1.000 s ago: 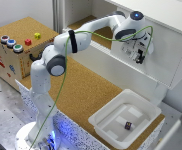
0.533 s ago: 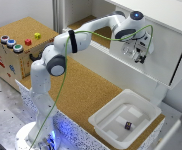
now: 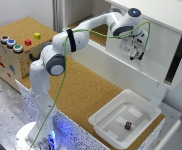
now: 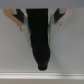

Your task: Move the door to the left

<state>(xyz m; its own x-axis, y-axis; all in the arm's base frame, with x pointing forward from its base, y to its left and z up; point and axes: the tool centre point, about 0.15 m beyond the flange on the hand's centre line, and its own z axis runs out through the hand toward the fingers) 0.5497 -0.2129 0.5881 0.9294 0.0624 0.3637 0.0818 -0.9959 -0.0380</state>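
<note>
Door point(image 3: 156, 47), flat and white, is standing upright across the front of the cabinet at the back of the cork-topped bench point(image 3: 86, 95), much wider than the tool pressed against it. Its short black handle point(image 4: 40, 37) is showing in the wrist view as a dark vertical bar on a plain pale panel. From where I am standing, the gripper point(image 3: 133, 50) is sitting right at the door's face, and the wrist view is showing its fingers point(image 4: 19, 19) lying on either side of the handle, clasping it. Below, a white plastic tub point(image 3: 103, 122) is resting on the bench near the exterior view's right, with a small dark object point(image 3: 127, 125) lying inside. A cardboard box point(image 3: 11, 62) carrying coloured buttons is sitting at the exterior view's left.
</note>
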